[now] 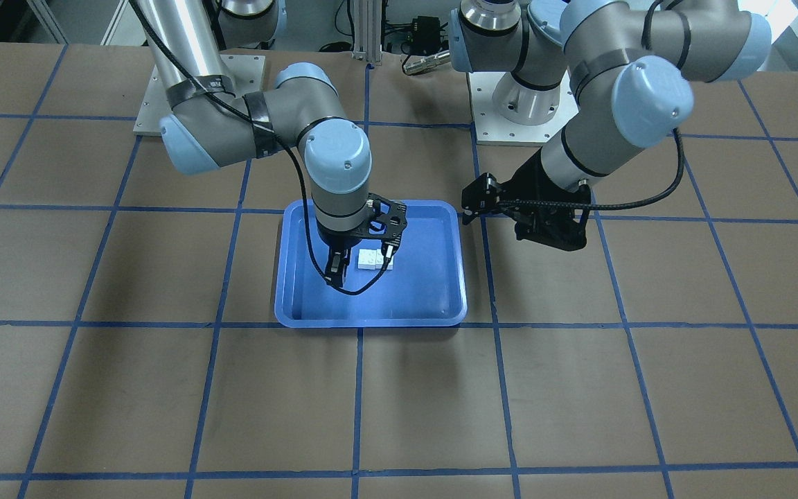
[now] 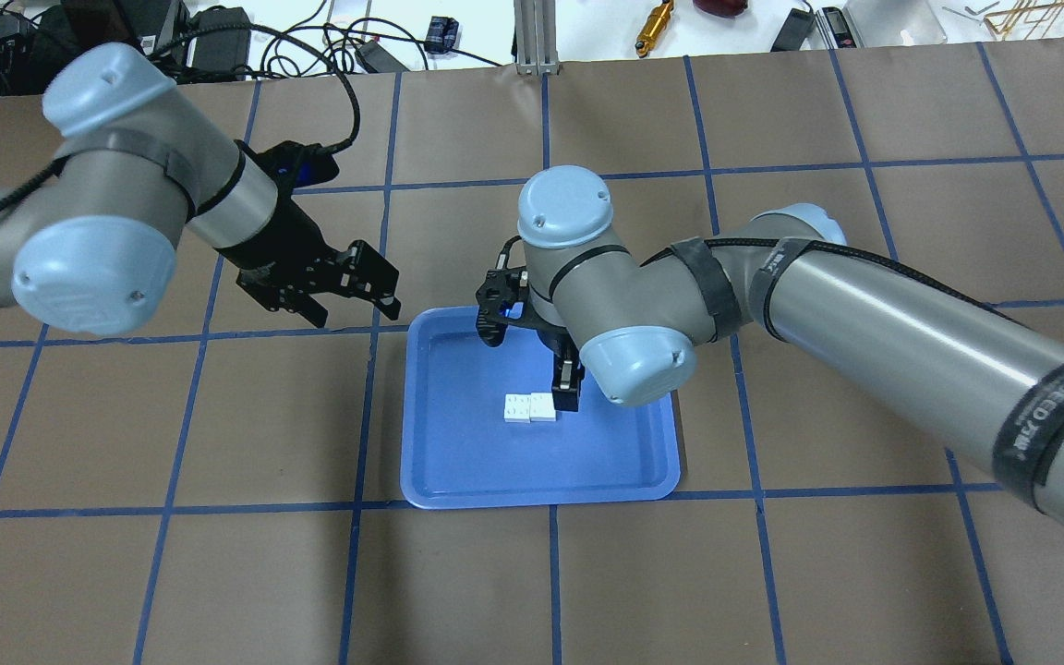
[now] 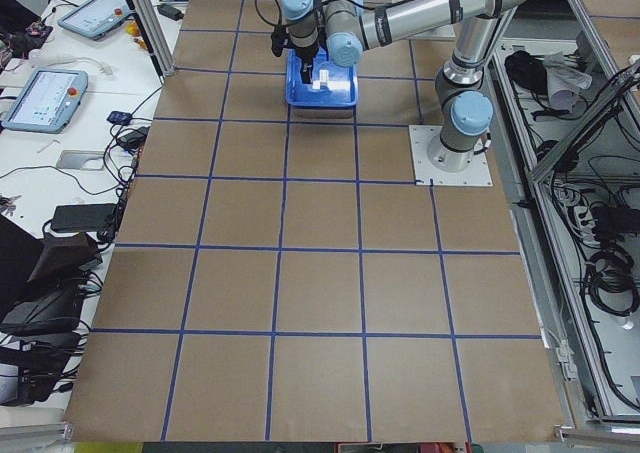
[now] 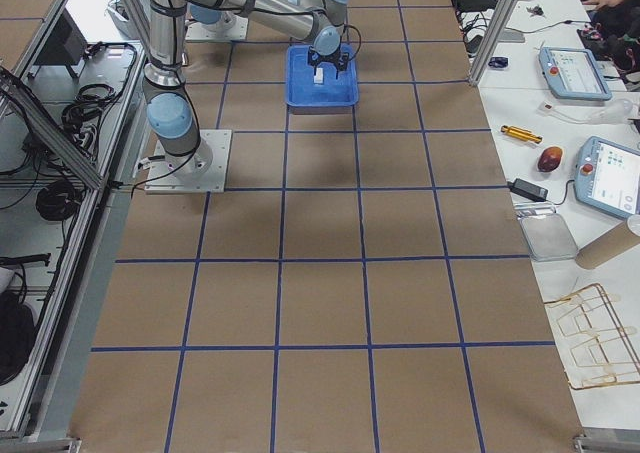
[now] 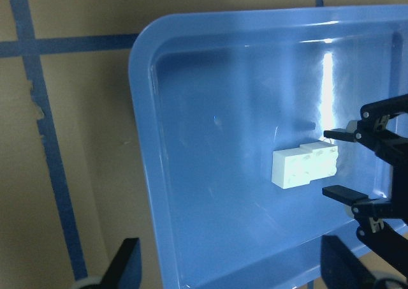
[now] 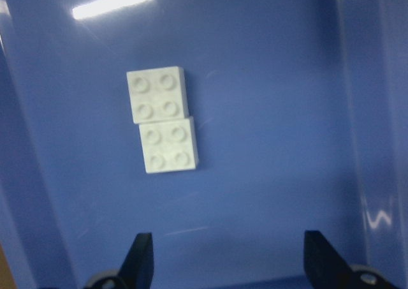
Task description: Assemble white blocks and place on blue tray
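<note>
**Jaws spread on both arms, white pair lying in the tray**

Jaws first: the right gripper point(image 6: 231, 263) is wide open and grasping nothing. It points straight down over the blue tray point(image 2: 486, 462), fingers well apart with bare blue floor between them. Beneath it are the white blocks point(image 6: 163, 119). From the wrist camera they sit ahead of the jaws and toward one finger rather than squarely between the two. From behind the robot, one finger stands just beside the pair's end. How far the fingertips are above the floor, I can't tell.

The left gripper point(image 5: 233, 266) is also released and empty. It hangs outside the tray's rim, tilted in so the blocks lie ahead of its jaws and off to one side. That looks like an arm on the move while its partner works over the tray.

Now the blocks themselves. They're flat on the tray floor, studs up, edge to edge and touching, one nudged slightly sideways from the other. All eight studs are showing, so I'd say they sit side by side, not one pressed on top. Whether anything locks them together can't be seen.

As for the tray, the pair is all I can see lying in it, roughly mid-floor and well apart from every wall.
</note>
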Motion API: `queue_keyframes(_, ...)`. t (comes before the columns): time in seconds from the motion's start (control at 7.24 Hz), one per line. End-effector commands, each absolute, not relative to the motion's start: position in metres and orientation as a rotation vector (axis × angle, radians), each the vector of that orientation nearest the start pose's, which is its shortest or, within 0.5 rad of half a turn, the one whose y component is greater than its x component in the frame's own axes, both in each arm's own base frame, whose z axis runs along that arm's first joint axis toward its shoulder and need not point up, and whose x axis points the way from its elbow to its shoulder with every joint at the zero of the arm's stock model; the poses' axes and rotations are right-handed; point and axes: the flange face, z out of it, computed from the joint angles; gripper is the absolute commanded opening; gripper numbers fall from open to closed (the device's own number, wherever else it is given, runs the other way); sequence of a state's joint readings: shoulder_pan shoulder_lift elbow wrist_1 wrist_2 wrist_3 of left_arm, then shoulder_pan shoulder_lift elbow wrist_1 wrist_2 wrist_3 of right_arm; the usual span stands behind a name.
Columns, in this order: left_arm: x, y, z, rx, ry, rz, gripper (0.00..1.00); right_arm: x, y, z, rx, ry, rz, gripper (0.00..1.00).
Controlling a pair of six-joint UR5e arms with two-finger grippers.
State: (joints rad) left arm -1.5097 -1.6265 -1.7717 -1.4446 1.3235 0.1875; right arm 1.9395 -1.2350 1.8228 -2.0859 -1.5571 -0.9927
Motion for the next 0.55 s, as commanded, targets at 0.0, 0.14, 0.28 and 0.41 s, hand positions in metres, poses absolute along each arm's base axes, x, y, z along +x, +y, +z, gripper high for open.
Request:
queue_keyframes(0.0,-0.119,-0.509,0.459,0.204,3.301,0.079,1.00,0.267,-0.487,0.294,-1.615,2.646,0.106,0.94)
queue_keyframes(0.14,-0.106,-0.504,0.473,0.201,3.163,0.046,1.00,0.254,-0.493,0.312,-1.430,2.763,0.077,0.99)
queue_keyframes(0.28,-0.105,-0.499,0.481,0.181,3.141,0.012,1.00,0.243,-0.496,0.336,-1.080,2.925,0.065,0.99)
queue_keyframes(0.41,-0.105,-0.497,0.492,0.190,3.128,-0.068,1.00,0.232,-0.502,0.362,-0.751,3.034,0.011,1.00)
